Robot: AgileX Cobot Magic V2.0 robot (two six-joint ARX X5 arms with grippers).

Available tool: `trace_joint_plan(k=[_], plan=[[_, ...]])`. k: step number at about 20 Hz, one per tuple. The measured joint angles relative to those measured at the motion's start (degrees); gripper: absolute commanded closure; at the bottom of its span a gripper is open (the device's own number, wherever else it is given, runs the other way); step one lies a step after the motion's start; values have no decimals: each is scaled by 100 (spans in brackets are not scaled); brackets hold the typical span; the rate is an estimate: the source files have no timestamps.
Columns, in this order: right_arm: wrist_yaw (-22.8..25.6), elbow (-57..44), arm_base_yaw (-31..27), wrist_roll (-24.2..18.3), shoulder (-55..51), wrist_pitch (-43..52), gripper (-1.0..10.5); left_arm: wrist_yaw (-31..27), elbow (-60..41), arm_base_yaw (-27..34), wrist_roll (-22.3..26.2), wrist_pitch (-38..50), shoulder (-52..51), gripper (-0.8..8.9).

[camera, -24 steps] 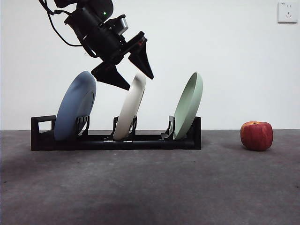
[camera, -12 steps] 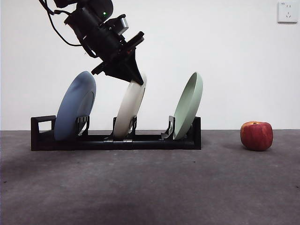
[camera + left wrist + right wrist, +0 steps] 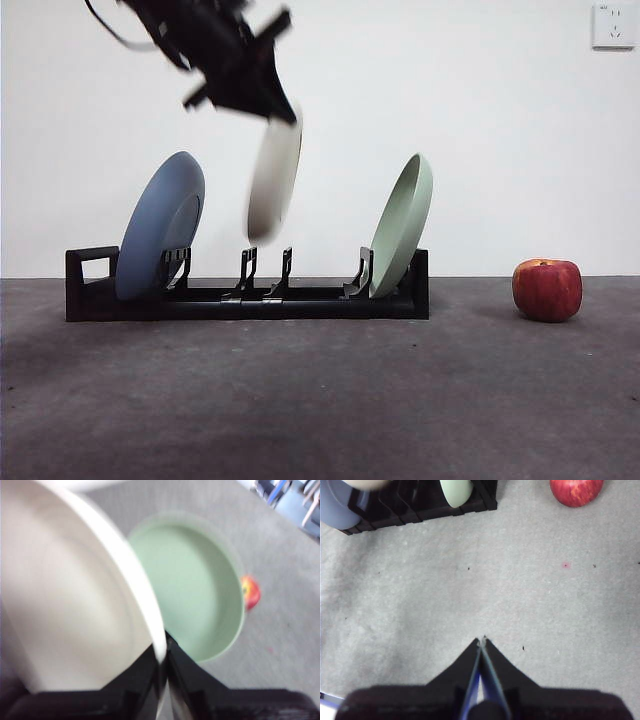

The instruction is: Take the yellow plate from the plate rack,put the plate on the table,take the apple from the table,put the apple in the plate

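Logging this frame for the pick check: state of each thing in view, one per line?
yellow plate: lifted clear of the rack, tilted, held by its top rim
left hand: shut on the yellow plate
right hand: shut, empty, above the table
plate rack: middle slot empty
blue plate: racked
green plate: racked
apple: on the table, untouched

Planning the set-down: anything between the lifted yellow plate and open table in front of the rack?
Nothing visible. The left hand holds the yellow plate above the plate rack; the table in front shows bare. The apple sits off to one side.
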Motion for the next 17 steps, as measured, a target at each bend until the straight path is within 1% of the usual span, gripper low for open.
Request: trace_joint_plan(k=[3, 4, 8, 10, 12, 15, 17], plan=[[-2, 0, 0, -2, 48, 7, 948, -35, 0, 61, -46, 127, -485, 822], [0, 0, 0, -2, 55, 28, 948, 59, 0, 72, -55, 127, -645, 822], [0, 0, 0, 0, 57, 151, 948, 1071, 0, -44, -229, -129, -1353, 822], [0, 0, 0, 0, 57, 155, 948, 1119, 0, -260, -238, -426, -1670, 822], [0, 0, 0, 0, 57, 155, 948, 1141, 2, -540, -103, -927, -1884, 822], [0, 0, 0, 0, 57, 160, 948, 1043, 2, -1091, 387, -1808, -1947, 822], [0, 0, 0, 0, 59, 166, 948, 802, 2, -1565, 728, -2234, -1923, 822]])
